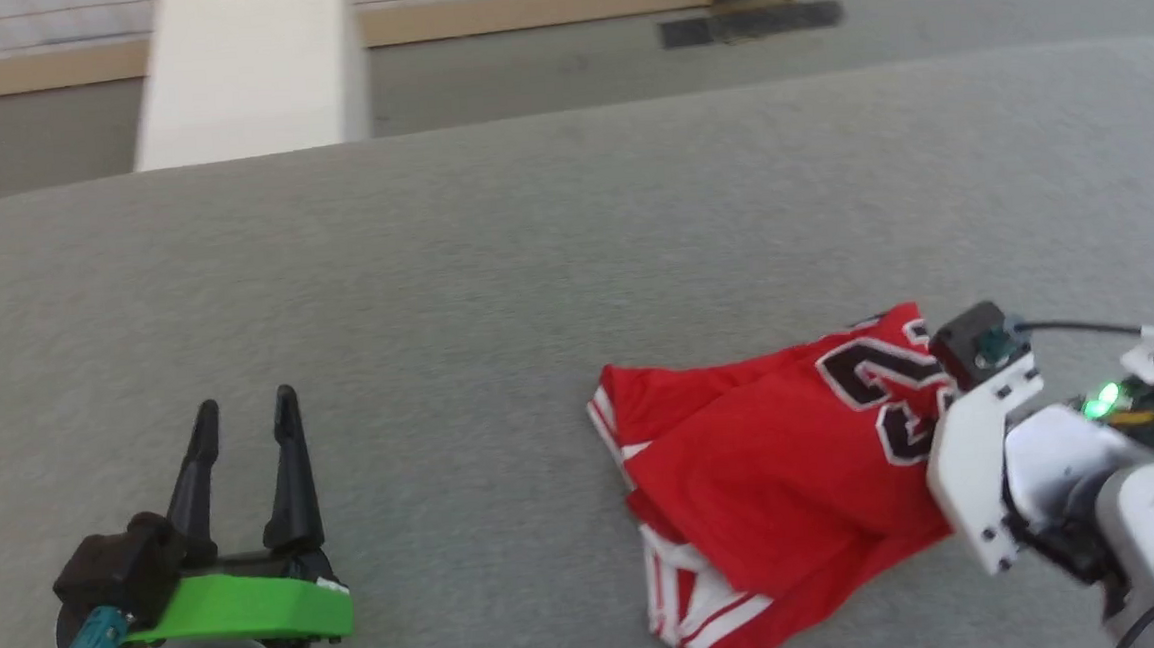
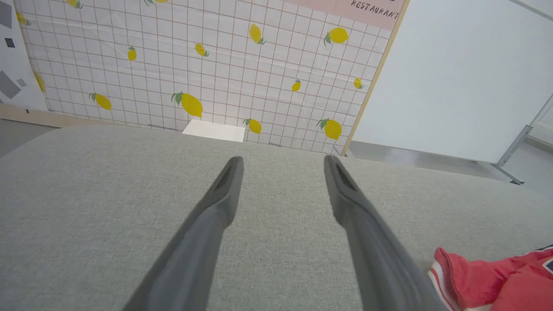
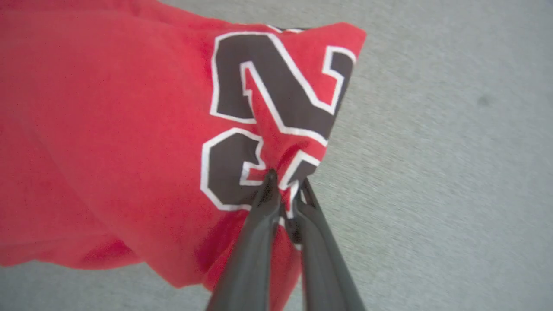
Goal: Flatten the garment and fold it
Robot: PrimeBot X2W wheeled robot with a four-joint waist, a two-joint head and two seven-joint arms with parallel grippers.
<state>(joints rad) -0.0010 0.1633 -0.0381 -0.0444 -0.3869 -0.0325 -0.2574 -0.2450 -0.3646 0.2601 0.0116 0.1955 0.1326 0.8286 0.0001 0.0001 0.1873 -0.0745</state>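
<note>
Garment (image 3: 129,129) is pinched in the right gripper (image 3: 287,183): both fingers are drawn together on a small fold of red cloth right at the black-and-white number print (image 3: 276,86). In the right wrist view most of the shirt spreads up and to the left of the fingertips, with bare grey padded surface (image 3: 453,129) on their right.

In the head view the garment (image 1: 776,462) lies crumpled, not flat, and its striped trim sits on the side away from the right wrist. Left gripper (image 1: 247,409) has its fingers spread wide with nothing between them, hovering over grey surface (image 1: 494,269). The shirt is well off to its right, no contact. In the left wrist view a red edge (image 2: 488,280) shows beyond the right finger.
</note>
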